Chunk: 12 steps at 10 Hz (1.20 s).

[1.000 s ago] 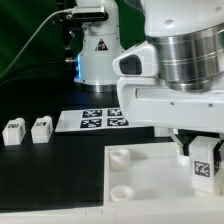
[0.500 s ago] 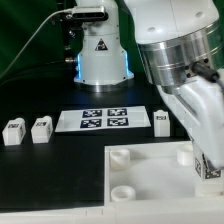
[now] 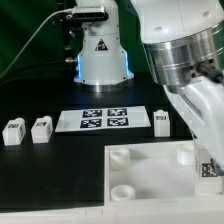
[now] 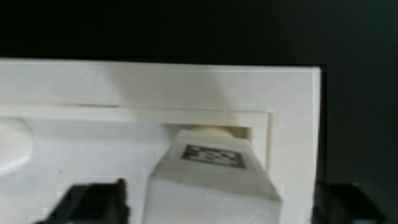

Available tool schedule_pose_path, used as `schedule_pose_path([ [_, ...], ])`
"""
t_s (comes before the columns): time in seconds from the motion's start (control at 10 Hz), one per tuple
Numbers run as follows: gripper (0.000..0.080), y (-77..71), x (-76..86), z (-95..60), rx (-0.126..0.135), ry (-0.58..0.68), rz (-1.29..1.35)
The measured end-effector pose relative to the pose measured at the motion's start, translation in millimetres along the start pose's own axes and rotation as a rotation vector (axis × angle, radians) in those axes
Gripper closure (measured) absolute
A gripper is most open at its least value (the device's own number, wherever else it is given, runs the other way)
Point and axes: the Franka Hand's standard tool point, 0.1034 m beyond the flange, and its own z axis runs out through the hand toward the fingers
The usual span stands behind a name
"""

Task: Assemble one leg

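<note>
Exterior view: camera sits low across the black table (image 3: 60, 165), facing the arm's base (image 3: 100, 55), close enough that the arm fills the exterior view's right. Wrist view: looks steeply down between the gripper (image 4: 210, 205) fingers, very near. Shared region: corner of the white board (image 3: 150, 180) (image 4: 160, 95) with the leg (image 3: 209, 168) (image 4: 214, 165).

Bright overhead light falls evenly in the exterior view, washing the white board (image 3: 150, 185) almost featureless against the black table (image 3: 50, 170); the wrist view is soft, dimmer, its dark fingers (image 4: 89, 203) blurred.
</note>
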Motion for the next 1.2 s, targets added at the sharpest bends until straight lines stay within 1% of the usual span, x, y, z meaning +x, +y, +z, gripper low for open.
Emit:
schedule_pose_path([
  [0.1,0.0186,2.0,-0.4,-1.6,-0.031,0.004,-0.14],
  [0.2,0.0157,1.7,0.8,-3.1,-0.053,0.022,-0.376],
  [0.5,0.0151,1.7,1.8,-2.8,-0.055,0.014,-0.694],
  [0.6,0.015,2.1,2.8,-2.9,-0.07,0.025,-0.817],
  [0.7,0.015,0.2,5.6,-4.1,-0.115,0.073,-0.992],
  [0.8,0.015,-3.4,7.7,-5.7,-0.134,0.093,-1.133],
  [0.9,0.015,-6.4,8.9,-4.8,-0.124,0.105,-1.262],
  [1.0,0.015,-7.5,9.6,-1.9,-0.107,0.121,-1.333],
  [1.1,0.015,-6.8,9.1,-1.5,-0.105,0.119,-1.283],
  [1.2,0.0267,-6.9,9.3,-1.5,-0.103,0.12,-1.266],
])
